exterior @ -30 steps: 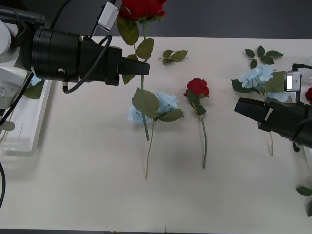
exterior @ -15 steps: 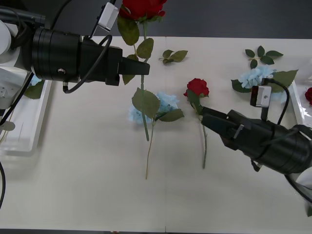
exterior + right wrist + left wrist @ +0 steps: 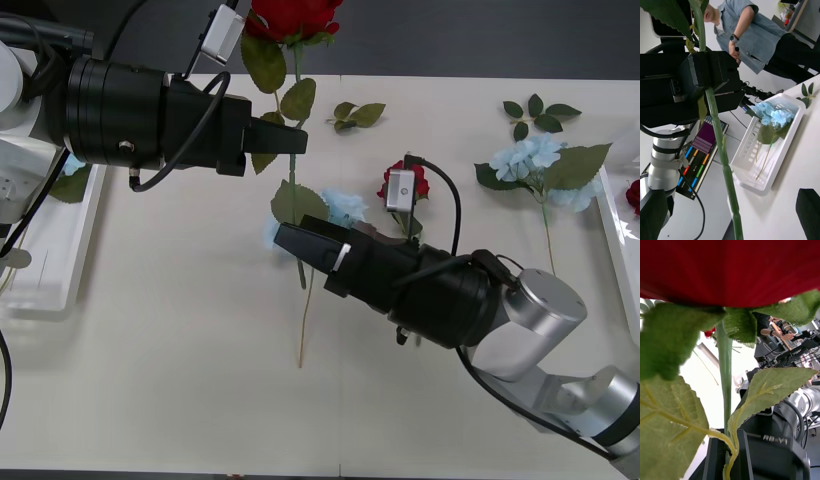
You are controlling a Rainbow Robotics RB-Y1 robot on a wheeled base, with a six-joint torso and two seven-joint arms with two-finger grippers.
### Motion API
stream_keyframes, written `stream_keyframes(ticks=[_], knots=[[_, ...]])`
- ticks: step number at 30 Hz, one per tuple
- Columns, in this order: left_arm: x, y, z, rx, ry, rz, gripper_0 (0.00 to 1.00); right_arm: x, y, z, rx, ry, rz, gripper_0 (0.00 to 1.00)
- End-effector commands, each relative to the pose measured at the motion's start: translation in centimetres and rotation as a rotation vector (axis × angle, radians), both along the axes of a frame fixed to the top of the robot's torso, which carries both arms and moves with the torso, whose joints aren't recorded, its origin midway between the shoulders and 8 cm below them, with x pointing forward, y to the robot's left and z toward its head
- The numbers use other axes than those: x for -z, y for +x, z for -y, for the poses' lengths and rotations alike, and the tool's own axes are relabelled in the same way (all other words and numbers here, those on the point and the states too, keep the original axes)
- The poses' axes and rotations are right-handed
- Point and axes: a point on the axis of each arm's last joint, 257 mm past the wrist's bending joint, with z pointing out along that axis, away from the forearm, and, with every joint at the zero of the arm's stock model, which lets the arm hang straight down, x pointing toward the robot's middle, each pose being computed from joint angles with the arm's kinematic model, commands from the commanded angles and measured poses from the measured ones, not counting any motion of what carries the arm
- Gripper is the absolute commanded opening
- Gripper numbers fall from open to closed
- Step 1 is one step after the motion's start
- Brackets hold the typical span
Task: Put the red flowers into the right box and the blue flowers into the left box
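My left gripper point(image 3: 290, 140) is shut on the stem of a red flower point(image 3: 290, 15) and holds it upright above the middle of the table's far part. The stem's lower end point(image 3: 297, 265) hangs free. My right gripper point(image 3: 287, 238) is open at that lower stem, and in the right wrist view the stem point(image 3: 720, 150) runs between the gripper point(image 3: 730, 215)'s two spread fingers. Another red flower point(image 3: 418, 180) and a blue flower point(image 3: 345, 208) lie mid-table, partly behind my right arm. A second blue flower point(image 3: 535, 158) lies at the right. The left box point(image 3: 55, 270) holds blue flowers point(image 3: 773, 116). The right box point(image 3: 615, 240) holds a red flower point(image 3: 634, 195).
Loose green leaf sprigs lie at the far edge point(image 3: 357, 114) and far right point(image 3: 538, 112). My right arm point(image 3: 520, 320) stretches across the table's middle. A person point(image 3: 752, 41) stands beyond the left box in the right wrist view.
My right arm has swung from the right edge across the table to the hanging stem. The left arm and its red flower have stayed still.
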Motion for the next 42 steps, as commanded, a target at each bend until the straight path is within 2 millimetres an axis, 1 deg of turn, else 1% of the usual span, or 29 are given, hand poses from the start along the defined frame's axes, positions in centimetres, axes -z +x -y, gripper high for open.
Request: stream_keyframes(ticks=[1,3,4,6,7,9,10,13,16,20,24,42], knots=[[-1.5,-0.7,0.7,0.025,0.005,0.030,0.00,-2.2,0.0,-1.9,-0.009,0.043,0.008,1.00],[-1.5,-0.7,0.7,0.025,0.005,0.030,0.00,-2.1,0.4,-3.1,-0.017,0.054,-0.004,1.00],[-1.5,-0.7,0.7,0.025,0.005,0.030,0.00,-2.1,0.4,-3.1,-0.017,0.054,-0.004,1.00],[-1.5,-0.7,0.7,0.025,0.005,0.030,0.00,-2.1,0.5,-4.4,-0.030,0.065,-0.013,1.00],[-1.5,-0.7,0.7,0.025,0.005,0.030,0.00,-2.1,0.5,-4.4,-0.030,0.065,-0.013,1.00],[-1.5,-0.7,0.7,0.025,0.005,0.030,0.00,-2.1,0.6,-5.2,-0.039,0.070,-0.017,1.00],[-1.5,-0.7,0.7,0.025,0.005,0.030,0.00,-2.1,0.6,-5.2,-0.039,0.070,-0.017,1.00],[-1.5,-0.7,0.7,0.025,0.005,0.030,0.00,-2.4,0.9,-6.1,-0.045,0.080,-0.018,1.00],[-1.5,-0.7,0.7,0.025,0.005,0.030,0.00,-2.6,0.8,-6.5,-0.050,0.082,-0.017,1.00],[-1.5,-0.7,0.7,0.025,0.005,0.030,0.00,-2.7,0.8,-6.7,-0.055,0.082,-0.015,1.00],[-1.5,-0.7,0.7,0.025,0.005,0.030,0.00,-2.4,0.3,-7.0,-0.074,0.090,-0.041,1.00],[-1.5,-0.7,0.7,0.025,0.005,0.030,0.00,-1.6,0.5,-6.3,-0.066,0.061,-0.038,1.00]])
